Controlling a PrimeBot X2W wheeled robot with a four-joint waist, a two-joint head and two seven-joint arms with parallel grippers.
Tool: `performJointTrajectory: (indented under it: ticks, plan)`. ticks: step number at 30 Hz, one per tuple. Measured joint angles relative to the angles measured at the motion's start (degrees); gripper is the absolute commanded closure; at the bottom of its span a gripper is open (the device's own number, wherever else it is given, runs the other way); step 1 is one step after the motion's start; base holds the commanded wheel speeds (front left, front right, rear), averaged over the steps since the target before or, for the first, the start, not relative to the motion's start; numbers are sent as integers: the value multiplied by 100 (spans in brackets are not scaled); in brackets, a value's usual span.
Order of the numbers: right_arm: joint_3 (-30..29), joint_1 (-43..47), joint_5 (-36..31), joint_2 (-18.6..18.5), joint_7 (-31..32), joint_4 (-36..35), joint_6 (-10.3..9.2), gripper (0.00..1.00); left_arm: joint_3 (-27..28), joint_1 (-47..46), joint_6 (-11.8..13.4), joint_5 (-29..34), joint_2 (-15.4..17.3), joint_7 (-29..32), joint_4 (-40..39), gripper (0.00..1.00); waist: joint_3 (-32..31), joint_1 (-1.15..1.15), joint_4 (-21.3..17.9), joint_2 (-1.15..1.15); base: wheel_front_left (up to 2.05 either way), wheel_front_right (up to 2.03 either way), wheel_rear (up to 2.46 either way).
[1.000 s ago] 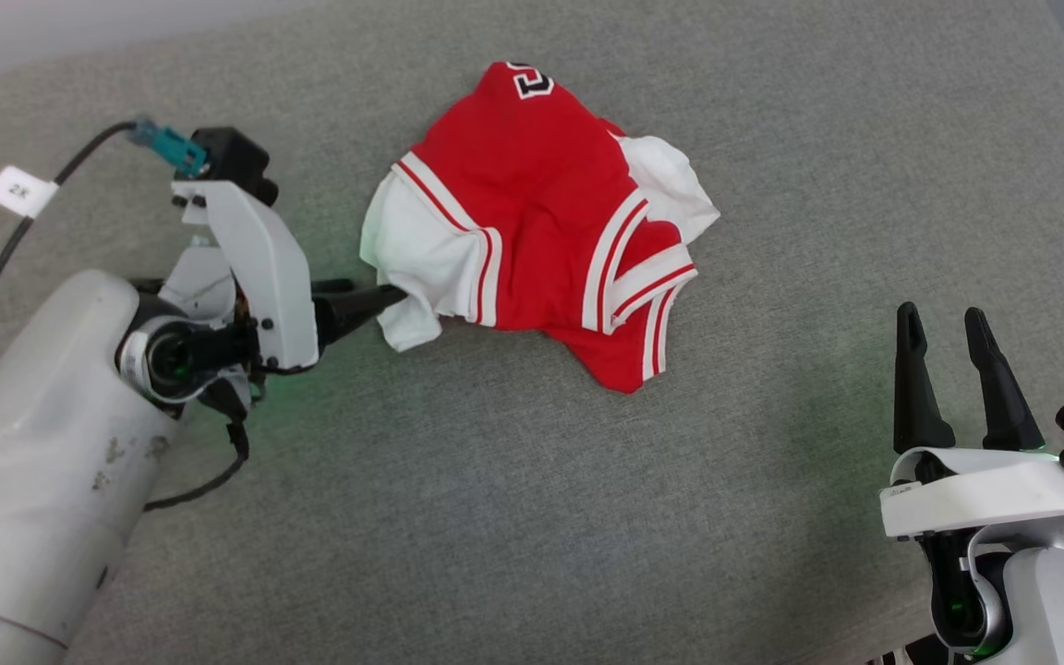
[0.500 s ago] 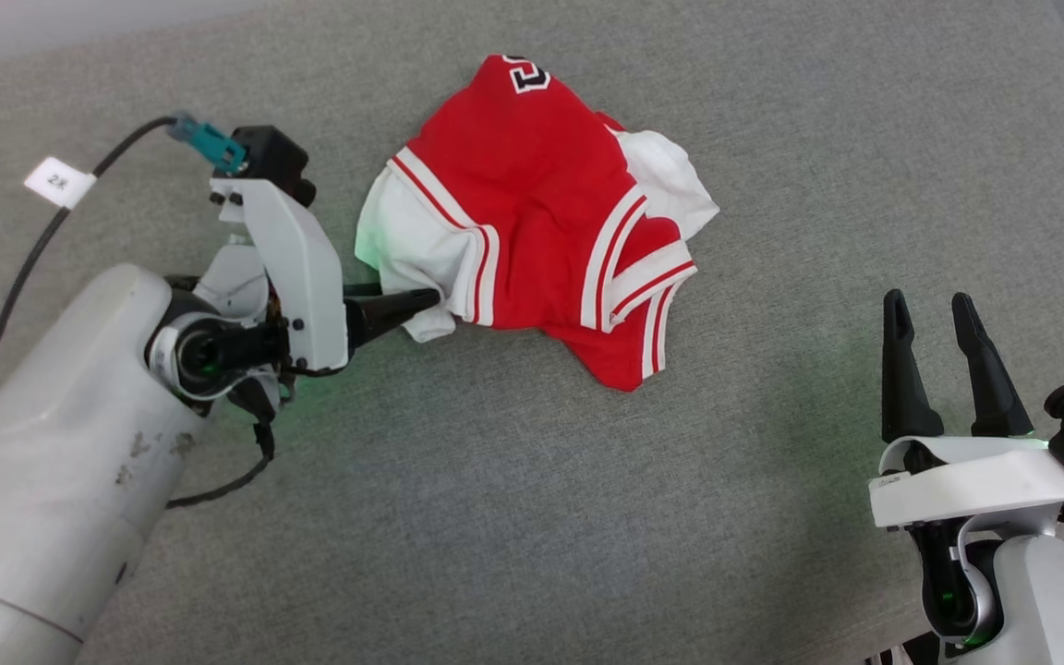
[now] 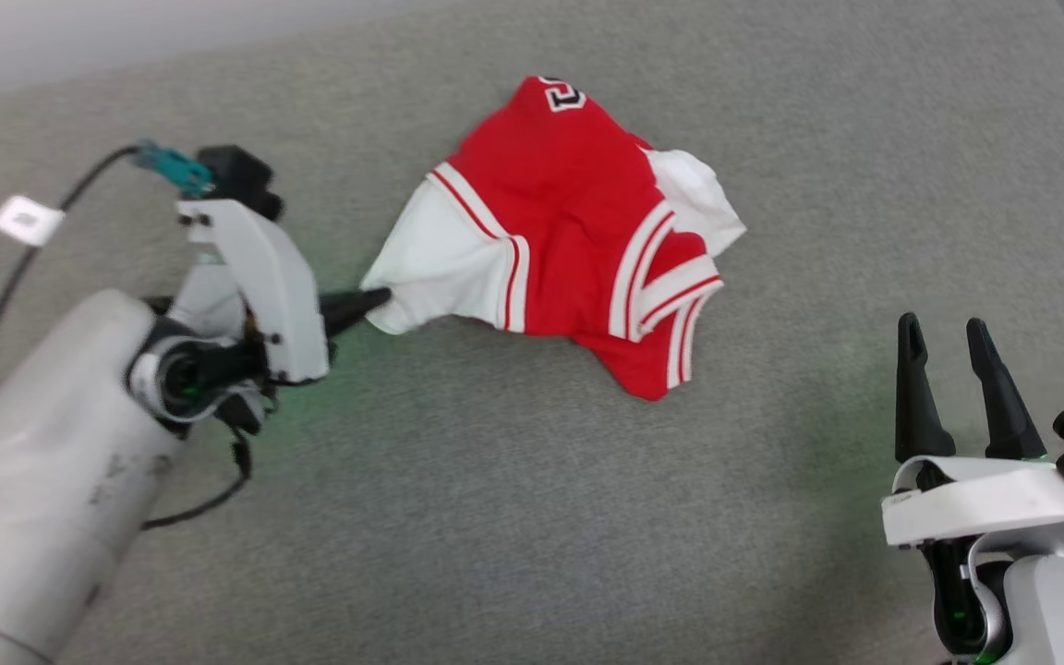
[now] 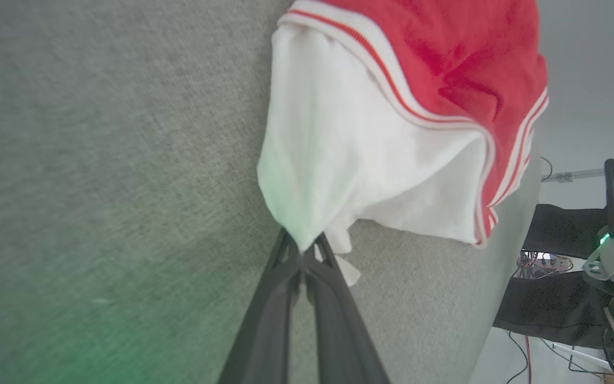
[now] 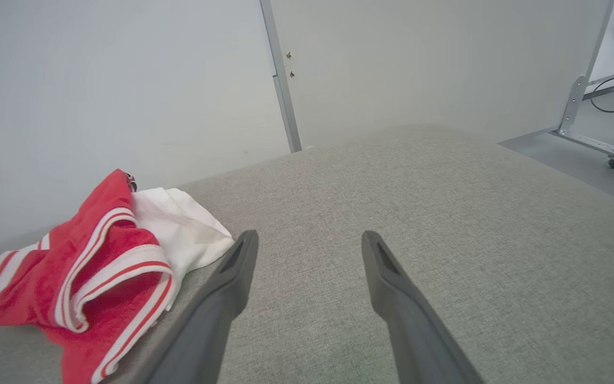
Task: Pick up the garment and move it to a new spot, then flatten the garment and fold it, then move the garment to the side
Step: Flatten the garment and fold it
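Grey mat bears the garment, sleeve pinched by left fingers; right fingers spread, well away.

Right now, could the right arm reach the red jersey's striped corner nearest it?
Probably yes. The right gripper, jaws open, sits apart from the garment, with bare grey surface between them and nothing blocking the way.

Red garment (white sleeves, striped trim)
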Motion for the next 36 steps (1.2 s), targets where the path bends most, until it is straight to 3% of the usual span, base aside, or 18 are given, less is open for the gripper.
performJointTrajectory:
  ticks: [13, 17, 26, 27, 28, 30, 36]
  plan:
    - [-20, 105, -250, 3, -1, 71, 0, 0, 266, 227, 0, -248, 946, -572, -660, 100, -452, 0, 671, 0, 0, 0, 0]
    - [-14, 105, -280, 3, -1, 87, 0, 0, 79, 443, 3, 33, 1183, -622, -519, 100, -567, 0, 807, 0, 0, 0, 0]
    - [-19, 127, -338, 3, 0, 86, 0, 0, -207, 673, 27, 356, 1017, -831, 191, 100, -556, 0, 740, 0, 0, 0, 0]
    - [-25, 127, -347, 1, -1, 81, 0, 0, -248, 677, 26, 410, 998, -848, 266, 91, -547, 0, 722, 0, 0, 0, 0]
    - [-30, 127, -379, 1, 0, 75, 0, 0, -266, 677, 26, 426, 972, -880, 333, 64, -537, 0, 705, 0, 0, 0, 0]
    - [-38, 125, -422, 3, -1, 67, 0, 0, -287, 672, 21, 447, 903, -935, 445, 0, -524, 0, 677, 0, 0, 0, 0]
    - [-33, 93, -698, 1, -1, 104, 0, 0, -281, 634, 19, 454, 791, -1307, 550, 0, -586, 0, 707, 0, 0, 0, 0]
